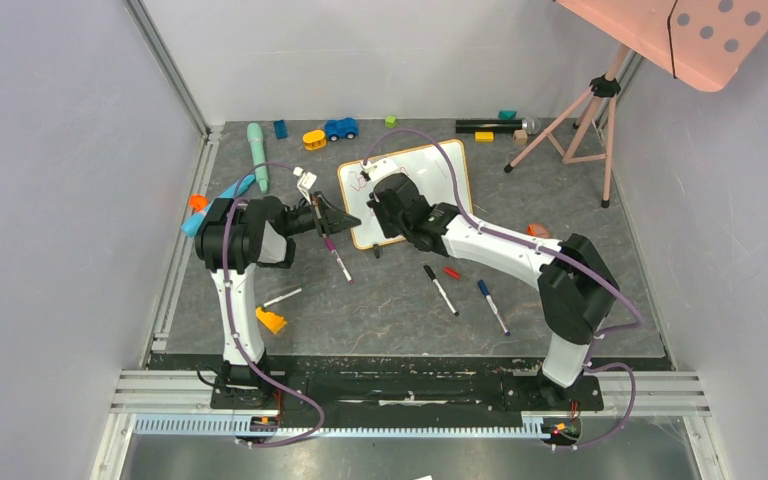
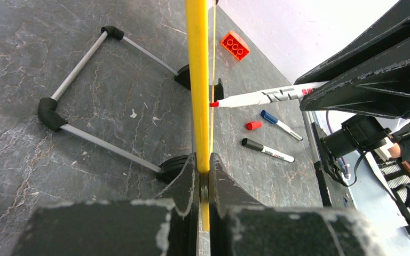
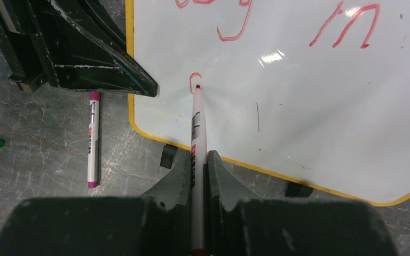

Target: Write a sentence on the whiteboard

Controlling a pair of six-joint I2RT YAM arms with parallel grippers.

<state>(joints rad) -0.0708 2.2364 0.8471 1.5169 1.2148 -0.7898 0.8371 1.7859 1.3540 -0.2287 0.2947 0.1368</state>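
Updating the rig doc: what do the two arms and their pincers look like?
Left arm and right arm: white links, black joint housings, a purple cable along each. Left pincer and right pincer: black wedge-shaped fingers with scuffed, whitish edges.

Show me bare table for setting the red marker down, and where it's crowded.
Bare mat lies between the orange block and the black marker. Another patch sits between the whiteboard and the tripod. Crowded: the back edge by the blue car, and the whiteboard's near-left corner, where the left claw grips its frame and the right claw holds the red marker.
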